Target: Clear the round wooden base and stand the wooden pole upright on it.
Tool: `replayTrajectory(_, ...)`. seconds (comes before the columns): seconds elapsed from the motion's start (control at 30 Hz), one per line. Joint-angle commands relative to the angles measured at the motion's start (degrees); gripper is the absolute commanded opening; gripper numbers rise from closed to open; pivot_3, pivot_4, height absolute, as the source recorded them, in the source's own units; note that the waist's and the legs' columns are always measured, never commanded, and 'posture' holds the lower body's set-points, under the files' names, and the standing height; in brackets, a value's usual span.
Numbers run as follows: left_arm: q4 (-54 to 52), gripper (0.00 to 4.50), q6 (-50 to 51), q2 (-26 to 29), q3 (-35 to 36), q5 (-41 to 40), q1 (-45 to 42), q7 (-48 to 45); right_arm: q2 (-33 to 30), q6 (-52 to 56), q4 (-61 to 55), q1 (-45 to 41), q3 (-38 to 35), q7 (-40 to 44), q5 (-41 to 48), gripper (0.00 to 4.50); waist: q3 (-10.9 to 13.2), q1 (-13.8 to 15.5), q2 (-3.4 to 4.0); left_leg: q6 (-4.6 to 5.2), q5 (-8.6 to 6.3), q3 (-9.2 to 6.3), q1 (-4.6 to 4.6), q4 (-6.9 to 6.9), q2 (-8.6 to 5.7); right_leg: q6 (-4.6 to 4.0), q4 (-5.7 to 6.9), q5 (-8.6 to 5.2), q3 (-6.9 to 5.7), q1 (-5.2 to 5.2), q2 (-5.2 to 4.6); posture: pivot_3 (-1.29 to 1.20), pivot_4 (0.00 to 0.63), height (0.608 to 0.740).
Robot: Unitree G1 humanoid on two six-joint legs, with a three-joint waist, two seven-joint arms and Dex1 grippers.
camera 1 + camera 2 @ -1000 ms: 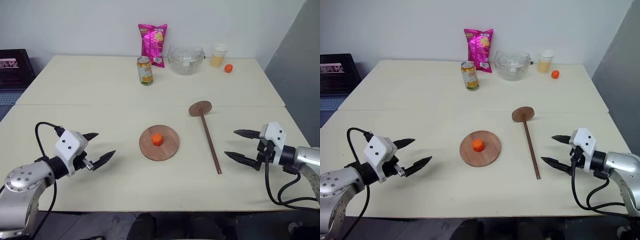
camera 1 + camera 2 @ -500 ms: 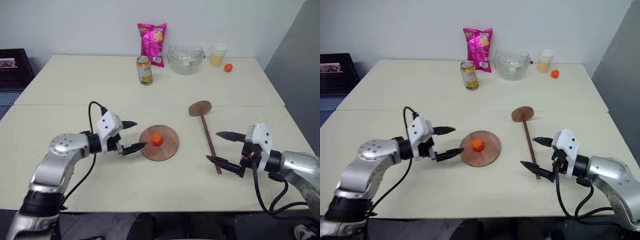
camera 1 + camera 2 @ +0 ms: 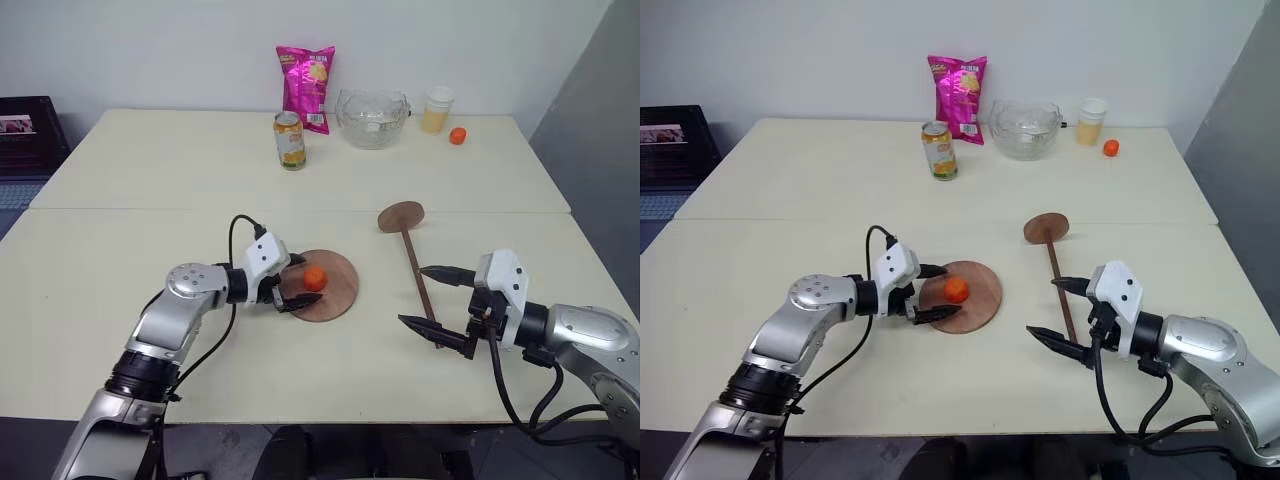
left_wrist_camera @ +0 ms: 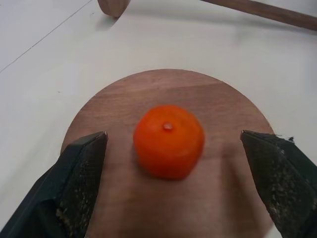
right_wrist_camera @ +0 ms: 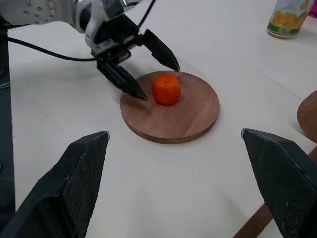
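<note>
Tangerine on the round wooden base, at the middle of the near half of the cream desk. The left hand reaches in from the robot's left, its two black fingers spread wide over the disc's left edge, one finger on each side of the fruit and neither touching it. The left wrist view brings this close: the tangerine, with a small stem dimple on top, sits between the two fingertips with bare wood on either side.

The wooden pole lies flat on the desk to the right of the base and apart from it, its round disc end toward the far side and tilted on its edge. The right hand hovers at the rod's near end, its fingers wide apart with one over the rod, gripping nothing. The right wrist view looks back across the desk and takes in the left hand poised at the fruit, plus the disc end's edge at its border.

Along the far edge of the desk, well away, stand a yellow drinks can, a pink crisp packet, a clear glass bowl, a plastic cup of orange drink and a second small tangerine. A seam runs across the desk between the two halves.
</note>
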Motion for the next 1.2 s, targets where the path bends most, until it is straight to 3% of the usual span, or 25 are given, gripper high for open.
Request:
replayTrajectory(0.03,2.11,4.31,-3.17,-1.25,-0.74,1.32,-1.39,-0.96,0.19,-0.79,-2.37,-0.79,-0.26,0.77,2.1,4.5,0.0,-0.06,-0.01,0.0,0.0,0.0,0.0,0.0,0.0,0.0,0.01,0.0,0.0,-0.01,0.0,0.0,0.15,0.74)
replayTrajectory(0.1,2.87,4.05,-3.88,-1.72,-0.88,1.72,-1.44,-1.3,0.01,-0.73,-2.46,-0.8,-0.27,0.85,2.27,4.5,0.0,-0.09,-0.01,0.0,0.0,0.0,0.0,0.0,0.01,-0.01,0.03,0.0,0.0,-0.02,0.0,0.0,0.15,0.74)
replayTrajectory(0.43,4.01,1.9,-5.38,-3.31,0.05,1.58,-1.08,-1.17,-0.33,-1.6,-2.61,-0.35,0.73,1.03,1.05,4.5,0.0,-0.04,-0.01,0.0,0.0,-0.01,0.0,0.01,0.0,-0.01,0.06,0.0,-0.01,-0.02,0.0,0.0,0.15,0.74)
replayTrajectory(0.57,2.35,1.45,-5.17,-3.34,2.01,0.36,0.34,-0.02,-0.52,-2.04,-2.26,-0.65,1.1,1.35,0.67,4.5,0.0,-0.11,-0.01,0.0,0.0,-0.02,0.0,0.01,0.01,0.01,0.07,-0.01,-0.01,-0.03,0.0,0.0,0.15,0.74)
replayTrajectory(0.83,-0.44,1.24,-3.89,-0.65,17.62,-1.54,5.83,13.43,-0.85,-2.56,-1.72,-2.48,1.82,2.49,1.1,4.5,0.0,-0.17,-0.01,0.0,0.0,-0.03,0.01,0.0,0.03,-0.01,0.11,0.0,-0.01,-0.07,0.0,0.0,0.15,0.74)
replayTrajectory(1.0,5.8,1.19,-2.8,2.51,30.52,0.3,8.22,27.94,0.79,-3.4,1.43,-8.46,5.43,5.22,1.31,4.5,0.0,-0.31,-0.02,0.0,0.0,-0.03,0.02,0.0,0.04,0.01,0.1,0.0,-0.01,-0.08,0.0,0.0,0.15,0.74)
replayTrajectory(1.2,7.92,1.18,-0.69,2.93,35.39,-0.99,10.5,32.88,2.75,-5.66,5.99,-14.86,10.33,9.74,0.14,4.5,-0.02,0.42,-0.11,0.0,0.0,-0.03,-0.01,0.01,0.0,-0.25,0.08,0.15,-0.04,-0.1,-0.07,0.0,0.15,0.74)
